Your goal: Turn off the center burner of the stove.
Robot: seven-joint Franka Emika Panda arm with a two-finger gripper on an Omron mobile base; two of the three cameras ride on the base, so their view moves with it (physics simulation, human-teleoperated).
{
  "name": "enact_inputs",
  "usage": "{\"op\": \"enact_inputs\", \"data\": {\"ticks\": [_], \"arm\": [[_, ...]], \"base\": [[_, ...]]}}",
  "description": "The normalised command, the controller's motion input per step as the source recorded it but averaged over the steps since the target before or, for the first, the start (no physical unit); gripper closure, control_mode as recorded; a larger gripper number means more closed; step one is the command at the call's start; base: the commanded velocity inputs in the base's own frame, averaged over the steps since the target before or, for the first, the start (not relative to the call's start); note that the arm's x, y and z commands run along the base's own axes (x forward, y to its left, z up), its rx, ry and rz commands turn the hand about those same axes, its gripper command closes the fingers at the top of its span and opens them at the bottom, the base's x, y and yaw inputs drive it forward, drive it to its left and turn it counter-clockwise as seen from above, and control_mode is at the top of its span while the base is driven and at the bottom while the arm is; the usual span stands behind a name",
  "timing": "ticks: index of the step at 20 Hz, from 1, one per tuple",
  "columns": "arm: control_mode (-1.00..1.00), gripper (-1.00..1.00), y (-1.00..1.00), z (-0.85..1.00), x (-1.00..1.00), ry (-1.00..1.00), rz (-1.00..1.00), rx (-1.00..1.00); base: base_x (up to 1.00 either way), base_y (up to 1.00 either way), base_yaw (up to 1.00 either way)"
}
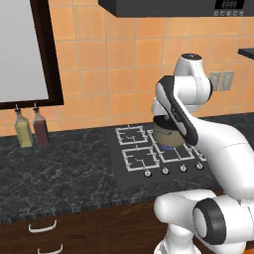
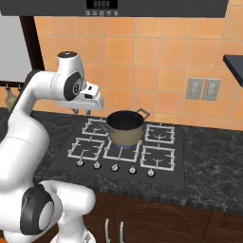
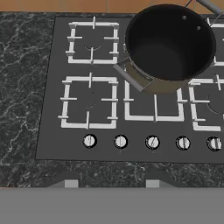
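The stove (image 3: 52, 146) is a black glass cooktop with several silver grates. Its center burner (image 3: 154, 107) carries a brown pot (image 3: 168, 43) with a dark inside. A low blue flame (image 2: 124, 148) shows under the pot (image 2: 125, 127). Five round silver knobs line the front edge, and the middle knob (image 3: 152, 142) has its slot tilted. My gripper (image 3: 109, 183) hangs above the counter's front edge and looks down on the knob row. It is open with nothing between its fingertips (image 3: 65, 181). In the right base view the gripper (image 2: 81, 112) is above the stove's left rear.
Two bottles, one yellow (image 1: 24, 130) and one dark red (image 1: 40, 128), stand on the dark stone counter left of the stove (image 1: 119, 173). A range hood (image 2: 114, 7) hangs overhead. Wall outlets (image 2: 203, 88) are on the orange tiles at right. Drawers sit below the counter.
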Motion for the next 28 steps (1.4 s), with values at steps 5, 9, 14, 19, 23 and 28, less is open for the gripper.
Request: {"op": "enact_inputs", "data": {"ticks": [5, 9, 14, 19, 23, 28], "arm": [[-1.00, -1.00, -0.09, -0.04, -0.36, 0.00, -0.05, 0.01], [-1.00, -1.00, -0.45, -0.22, -0.48, 0.00, -0.21, 0.11], [-1.00, -1.00, -0.65, -0.34, -0.33, 0.01, -0.21, 0.15], [-1.00, -1.00, -0.22, -0.47, 0.01, 0.04, -0.14, 0.02], [-1.00, -1.00, 0.02, -0.52, 0.32, 0.20, 0.00, -0.05], [-1.00, -1.00, -0.14, -0.52, 0.07, 0.12, 0.00, 0.00]], "base": [[0.00, 0.00, 0.00], [0.00, 0.00, 0.00], [0.00, 0.00, 0.00], [0.00, 0.00, 0.00], [0.00, 0.00, 0.00], [0.00, 0.00, 0.00]]}}
